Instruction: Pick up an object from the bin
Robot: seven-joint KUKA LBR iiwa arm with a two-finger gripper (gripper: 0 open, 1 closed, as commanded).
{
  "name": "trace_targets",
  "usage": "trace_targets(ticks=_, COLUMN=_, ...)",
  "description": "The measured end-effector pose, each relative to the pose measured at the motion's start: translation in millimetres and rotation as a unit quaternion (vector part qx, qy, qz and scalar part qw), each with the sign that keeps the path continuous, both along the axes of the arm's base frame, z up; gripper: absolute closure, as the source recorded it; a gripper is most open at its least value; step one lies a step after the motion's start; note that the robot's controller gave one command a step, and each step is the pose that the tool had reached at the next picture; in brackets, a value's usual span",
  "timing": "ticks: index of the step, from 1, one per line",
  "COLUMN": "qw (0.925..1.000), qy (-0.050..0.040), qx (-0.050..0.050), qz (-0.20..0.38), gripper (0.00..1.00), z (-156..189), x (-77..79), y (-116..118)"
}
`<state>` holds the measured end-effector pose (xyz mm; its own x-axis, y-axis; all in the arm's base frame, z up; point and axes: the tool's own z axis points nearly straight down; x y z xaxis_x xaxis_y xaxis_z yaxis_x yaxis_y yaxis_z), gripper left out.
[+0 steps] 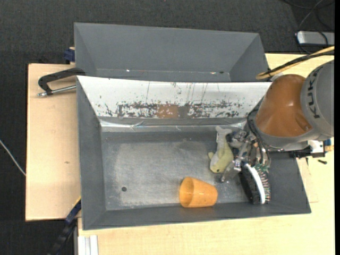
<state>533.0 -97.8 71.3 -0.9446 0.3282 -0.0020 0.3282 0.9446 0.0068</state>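
My gripper (241,153) hangs low in the bin's right part, just beneath the arm's orange cover. A pale cream-yellow soft thing (221,156) lies upright-ish right against the gripper's left side; whether it is gripped I cannot tell. A black part of the gripper with a white band hangs at its lower side, angled toward the bin's front right corner. An orange plastic cup (197,192) lies on its side near the front wall, left of and below the gripper.
The arm with its orange cover reaches in over the bin's right rim. The left half of the bin floor is bare grey metal with one small dark spot. The scuffed back wall slopes up behind.
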Motion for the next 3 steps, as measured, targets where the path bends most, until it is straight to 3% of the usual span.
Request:
trace_targets(ticks=1, qw=1.0000, qy=-0.0030, qx=-0.003, qz=0.000, gripper=1.00, z=1.2, x=2.1, y=-2.3)
trace_targets(ticks=3, qw=1.0000, qy=-0.0004, qx=-0.002, qz=0.001, gripper=1.00, z=32.1, x=5.2, y=-0.4)
